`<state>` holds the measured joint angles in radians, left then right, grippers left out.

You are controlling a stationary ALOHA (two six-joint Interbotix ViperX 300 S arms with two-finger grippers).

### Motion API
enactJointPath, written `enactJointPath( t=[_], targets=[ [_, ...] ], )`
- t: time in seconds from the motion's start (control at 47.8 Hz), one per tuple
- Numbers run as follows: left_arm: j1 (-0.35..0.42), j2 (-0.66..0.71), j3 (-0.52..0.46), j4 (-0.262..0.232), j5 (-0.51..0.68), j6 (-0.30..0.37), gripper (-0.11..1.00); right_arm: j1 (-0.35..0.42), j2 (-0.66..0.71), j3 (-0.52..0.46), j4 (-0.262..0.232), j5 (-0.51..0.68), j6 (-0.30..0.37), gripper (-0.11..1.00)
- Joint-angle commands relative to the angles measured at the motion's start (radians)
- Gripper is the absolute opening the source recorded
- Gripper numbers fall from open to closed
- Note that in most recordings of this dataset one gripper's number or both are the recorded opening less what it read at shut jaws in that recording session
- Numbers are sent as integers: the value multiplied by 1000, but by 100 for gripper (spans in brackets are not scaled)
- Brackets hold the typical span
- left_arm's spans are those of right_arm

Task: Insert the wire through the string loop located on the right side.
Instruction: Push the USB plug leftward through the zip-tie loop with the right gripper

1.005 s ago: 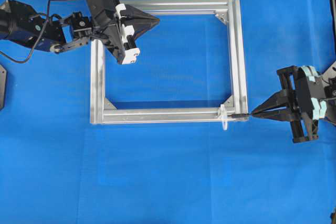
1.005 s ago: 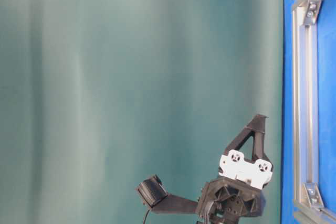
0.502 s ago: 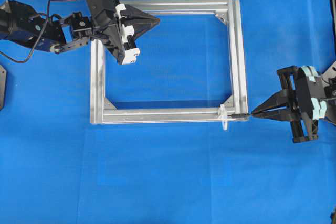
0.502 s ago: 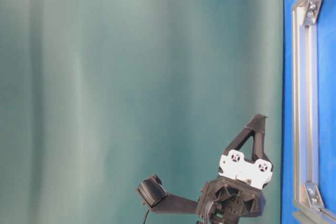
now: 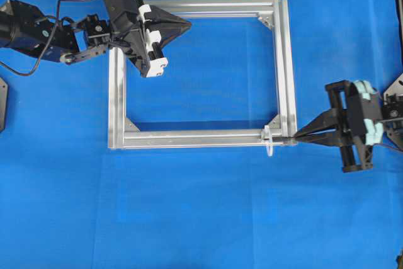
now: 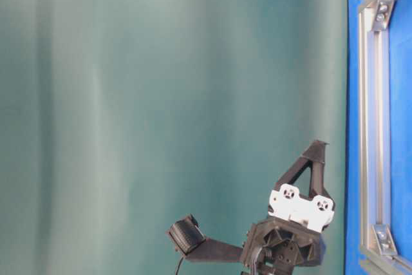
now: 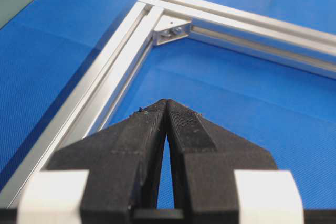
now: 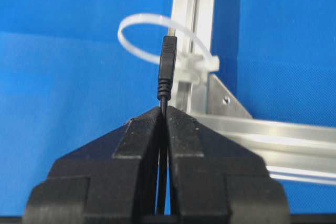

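My right gripper (image 5: 297,137) (image 8: 164,109) is shut on the wire (image 8: 167,72), a thin black cable whose plug sticks out past the fingertips. The plug (image 5: 285,138) points left at the white string loop (image 5: 268,141) (image 8: 137,30), which stands on the frame's near bar by its right corner. In the right wrist view the plug tip lies in line with the loop's opening, close in front of it. My left gripper (image 5: 187,25) (image 7: 167,102) is shut and empty, hovering over the frame's far left corner.
The aluminium frame (image 5: 116,92) (image 7: 113,72) (image 6: 364,127) lies flat on the blue cloth, with silver corner brackets (image 8: 227,100) inside its corners. The left arm's black cable (image 5: 63,7) trails at the far left. A green backdrop fills the table-level view.
My right gripper has moved left with the wire, bringing the plug closer to the string loop. The left arm has not moved.
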<state>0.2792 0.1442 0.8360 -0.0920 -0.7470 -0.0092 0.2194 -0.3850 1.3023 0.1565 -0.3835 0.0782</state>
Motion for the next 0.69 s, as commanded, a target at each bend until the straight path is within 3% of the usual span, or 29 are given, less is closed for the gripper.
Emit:
enactJointPath(
  t=[0.0,0.293,0.67],
  targets=[
    [-2,-31,-12,3,-5,-2,0,-2,40,-44,2,-51,-2,-3],
    [-5,-31,-14,5,-5,-2,0,-5,141,-104,2,-121,-5,-3],
    [-18,-31,-14,5,-11,-2,0,-6,155,-107,3,-126,-5,-3]
  ],
)
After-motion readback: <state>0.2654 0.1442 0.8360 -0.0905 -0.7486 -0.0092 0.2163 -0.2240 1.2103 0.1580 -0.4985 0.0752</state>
